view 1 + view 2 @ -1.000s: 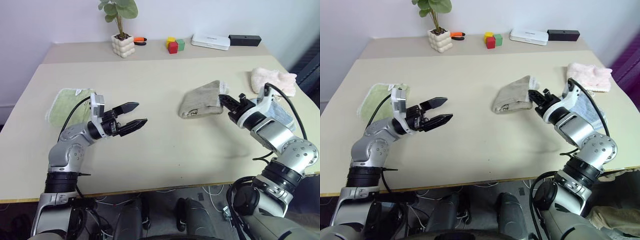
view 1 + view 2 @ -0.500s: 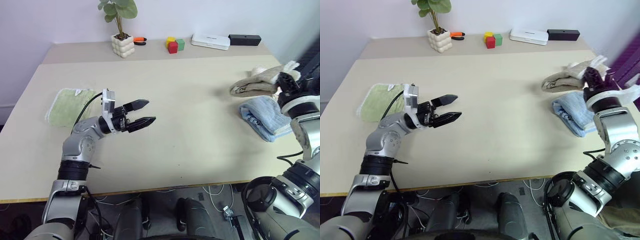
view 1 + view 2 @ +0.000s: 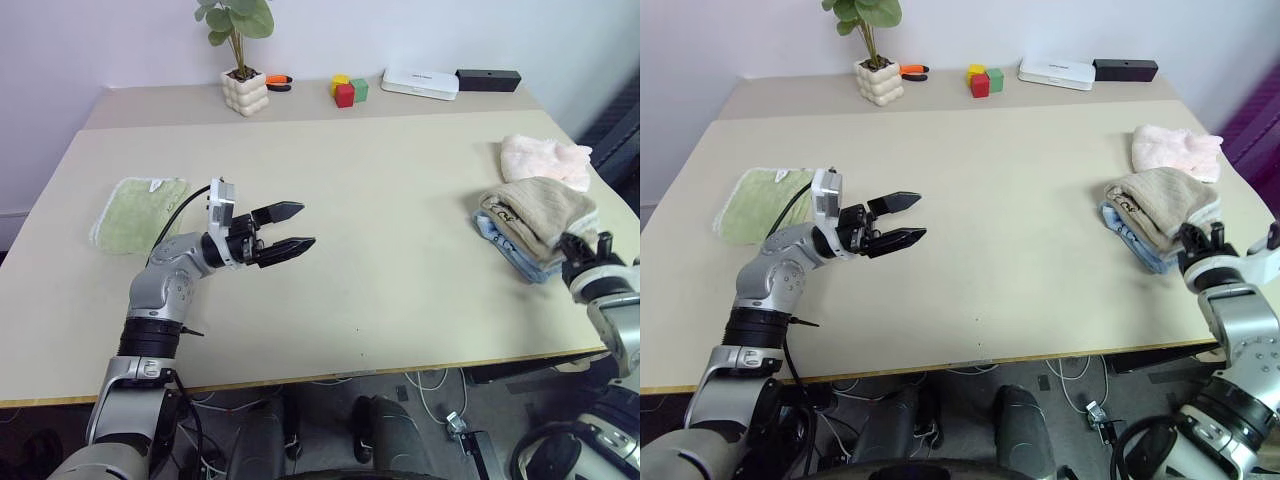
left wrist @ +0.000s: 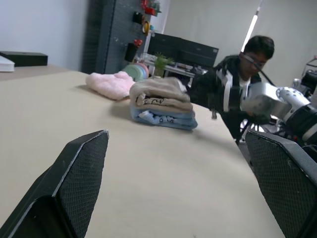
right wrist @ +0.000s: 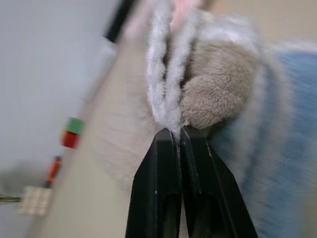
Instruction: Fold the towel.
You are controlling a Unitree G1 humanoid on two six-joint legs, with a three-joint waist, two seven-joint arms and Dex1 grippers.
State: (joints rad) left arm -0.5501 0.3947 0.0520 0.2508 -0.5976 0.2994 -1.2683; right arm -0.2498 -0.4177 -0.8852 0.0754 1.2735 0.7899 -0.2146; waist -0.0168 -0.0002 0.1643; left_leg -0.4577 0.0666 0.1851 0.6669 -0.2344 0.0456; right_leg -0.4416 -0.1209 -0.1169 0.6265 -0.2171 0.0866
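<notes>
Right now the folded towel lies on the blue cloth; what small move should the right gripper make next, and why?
Probably open the right gripper and let go. Its fingers are shut on the whitish edge of the towel, which is already folded and resting on the light-blue cloth near the table's right edge. The open left gripper hangs over bare table, holding nothing.

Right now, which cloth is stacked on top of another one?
The beige towel: it lies on the blue cloth. The pink and green cloths lie alone.

The light-blue cloth [image 3: 1137, 243] is mostly buried under the folded towel [image 3: 1160, 201], the right arm runs off the lower right corner, and the towel's dark mark [image 3: 498, 212] is too tiny to read.
</notes>
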